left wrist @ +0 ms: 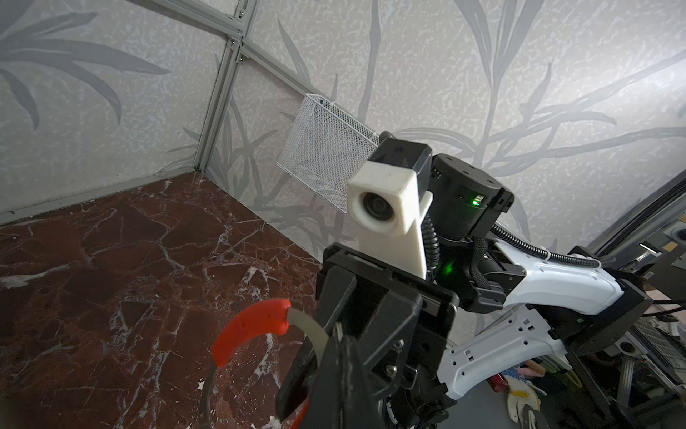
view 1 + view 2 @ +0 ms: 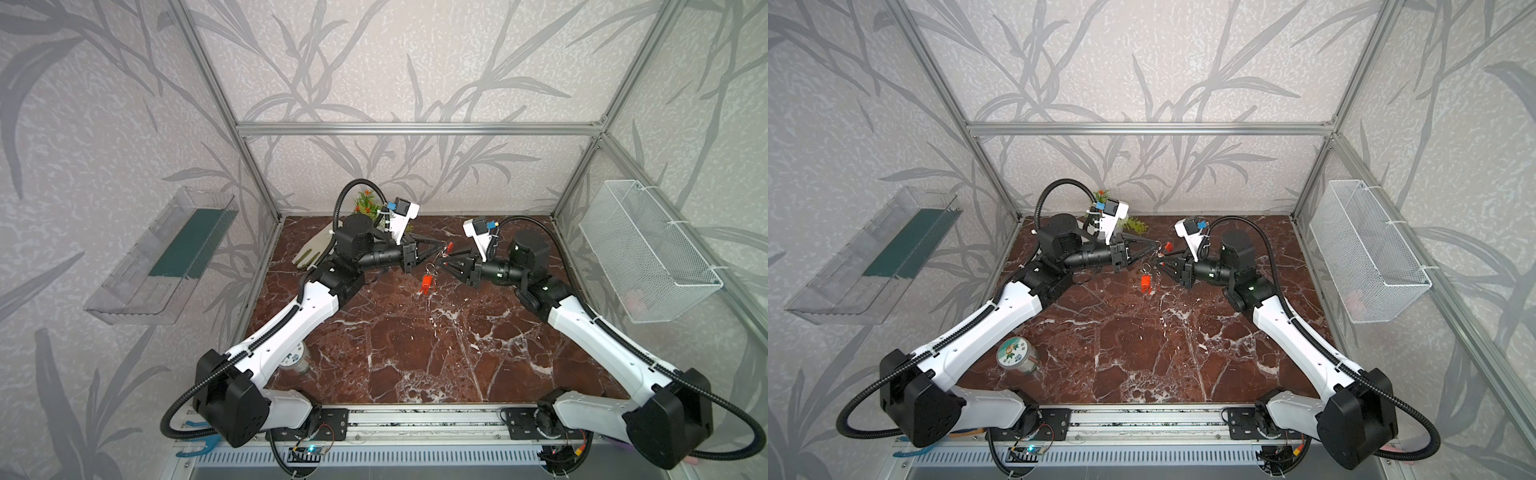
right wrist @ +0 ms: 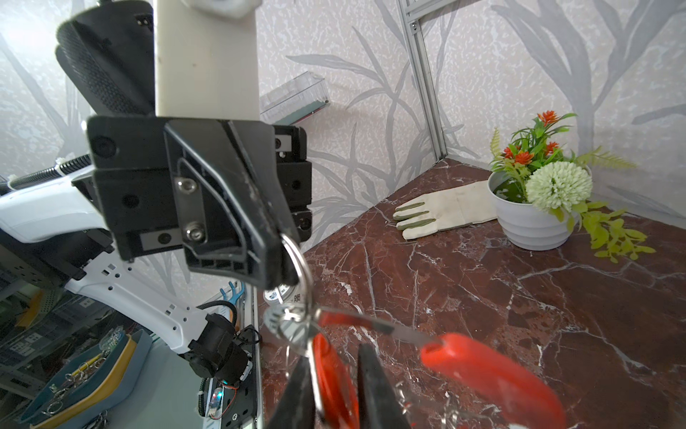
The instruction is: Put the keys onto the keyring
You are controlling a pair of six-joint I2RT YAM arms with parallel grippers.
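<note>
Red-tagged keys (image 2: 426, 282) dangle vertically below keyring (image 1: 252, 327).

The left arm (image 2: 291, 328) and right arm (image 2: 590, 332) are extended toward the bench's (image 2: 415, 357) far edge. The left gripper (image 2: 439, 248) is clamped shut; the right gripper (image 2: 444, 263), just beside it, is seen with fingers (image 3: 378, 393) close together.
</note>
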